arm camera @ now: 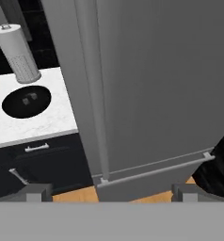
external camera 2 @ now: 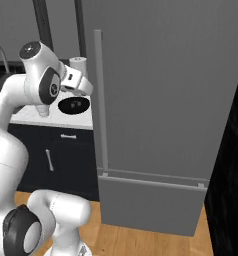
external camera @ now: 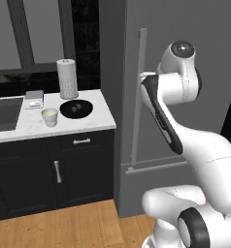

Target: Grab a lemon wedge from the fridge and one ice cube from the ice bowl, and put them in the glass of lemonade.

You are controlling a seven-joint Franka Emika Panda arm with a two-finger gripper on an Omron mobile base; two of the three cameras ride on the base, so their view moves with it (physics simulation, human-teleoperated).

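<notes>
Fridge (arm camera: 156, 84) is shut, so your lemon wedge is presumably inside. Its upright bar handle (arm camera: 92, 94) sits at 11 o'clock from your released, wide-open pincer (arm camera: 111, 190).

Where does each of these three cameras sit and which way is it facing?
Left base view: behind the arm, to its left, facing the shut fridge and counter; arm rises at right.
Right base view: behind, to its right, facing the fridge door; arm at left.
Hand view: on the hand, looking down the fridge handle; open claw tips at bottom.
All three share the fridge and ice bowl.
</notes>
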